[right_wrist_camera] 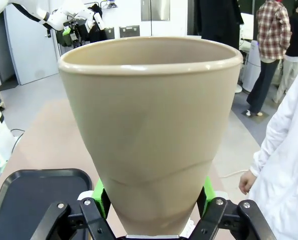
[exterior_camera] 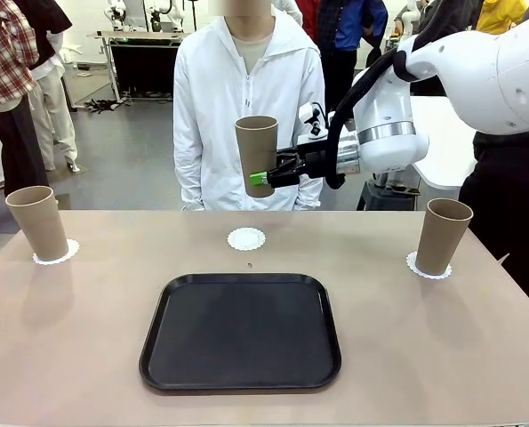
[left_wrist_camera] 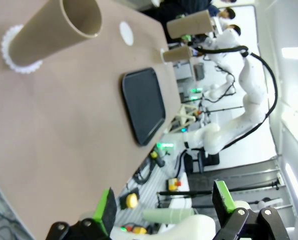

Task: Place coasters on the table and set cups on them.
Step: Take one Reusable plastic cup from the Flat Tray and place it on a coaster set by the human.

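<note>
My right gripper [exterior_camera: 262,177] is shut on a tan cup [exterior_camera: 256,153], holding it upright in the air above the far middle of the beige table [exterior_camera: 86,338]. In the right wrist view the held cup [right_wrist_camera: 151,130] stands between the green pads [right_wrist_camera: 99,192]. Below it lies a bare white coaster [exterior_camera: 246,238]. A second cup [exterior_camera: 37,222] stands on a coaster [exterior_camera: 56,255] at the far left, and a third cup [exterior_camera: 443,236] stands on a coaster [exterior_camera: 427,267] at the right. My left gripper [left_wrist_camera: 164,205] is open, high off the table's side, with the left cup [left_wrist_camera: 56,31] in front of it.
A black rounded-square tray [exterior_camera: 241,331] lies at the front middle of the table. A person in a white jacket [exterior_camera: 246,107] stands at the far edge, hands down. A small dark speck [exterior_camera: 248,265] lies between the bare coaster and the tray.
</note>
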Controlling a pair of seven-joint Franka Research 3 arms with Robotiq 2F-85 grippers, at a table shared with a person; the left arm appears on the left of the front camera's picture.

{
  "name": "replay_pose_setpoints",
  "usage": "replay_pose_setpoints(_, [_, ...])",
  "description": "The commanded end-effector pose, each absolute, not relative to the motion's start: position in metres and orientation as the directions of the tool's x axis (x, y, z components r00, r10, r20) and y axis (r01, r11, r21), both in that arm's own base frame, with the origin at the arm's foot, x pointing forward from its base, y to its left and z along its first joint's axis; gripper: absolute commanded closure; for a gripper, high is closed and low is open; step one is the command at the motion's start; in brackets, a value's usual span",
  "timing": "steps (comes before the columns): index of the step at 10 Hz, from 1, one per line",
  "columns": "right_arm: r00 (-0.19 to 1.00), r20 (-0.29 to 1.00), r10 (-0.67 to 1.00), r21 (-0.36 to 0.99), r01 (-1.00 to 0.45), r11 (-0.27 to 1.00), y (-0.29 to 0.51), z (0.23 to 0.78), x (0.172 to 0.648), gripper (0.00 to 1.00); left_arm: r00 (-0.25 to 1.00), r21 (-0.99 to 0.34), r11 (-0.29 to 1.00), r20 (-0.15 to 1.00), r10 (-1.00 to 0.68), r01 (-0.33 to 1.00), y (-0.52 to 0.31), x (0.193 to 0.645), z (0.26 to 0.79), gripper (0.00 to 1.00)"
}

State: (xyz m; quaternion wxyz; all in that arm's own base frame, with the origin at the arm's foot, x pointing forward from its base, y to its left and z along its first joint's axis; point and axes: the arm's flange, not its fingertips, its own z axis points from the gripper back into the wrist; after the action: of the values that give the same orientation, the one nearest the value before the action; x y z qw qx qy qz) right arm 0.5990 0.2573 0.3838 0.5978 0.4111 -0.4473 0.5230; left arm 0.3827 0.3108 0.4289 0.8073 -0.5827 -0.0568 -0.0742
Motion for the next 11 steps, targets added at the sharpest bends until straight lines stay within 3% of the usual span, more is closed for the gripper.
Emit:
replay_pose_setpoints(1, [0.053,0.964,0.259,0.025,-0.993,0.112,0.259,0.384,0.597,0.19,0.984,-0.933,0.315,0.171,-0.045,0.176,0.31,0.383,0.432,0.0])
replay_pose_setpoints(4, [0.053,0.965,0.258,0.024,-0.993,0.114,0.258,0.384,0.599,0.19,0.984,-0.933,0.315,0.171,-0.045,0.176,0.31,0.383,0.432,0.0])
replay_pose_setpoints(6, [0.081,0.983,0.165,0.069,-0.995,0.079,0.246,0.363,0.618,0.19,0.984,-0.933,0.315,0.171,-0.045,0.176,0.31,0.383,0.432,0.0])
replay_pose_setpoints(11, [0.103,0.983,0.15,0.098,-0.994,0.036,0.253,0.309,0.636,0.19,0.984,-0.933,0.315,0.171,-0.045,0.176,0.31,0.383,0.432,0.0])
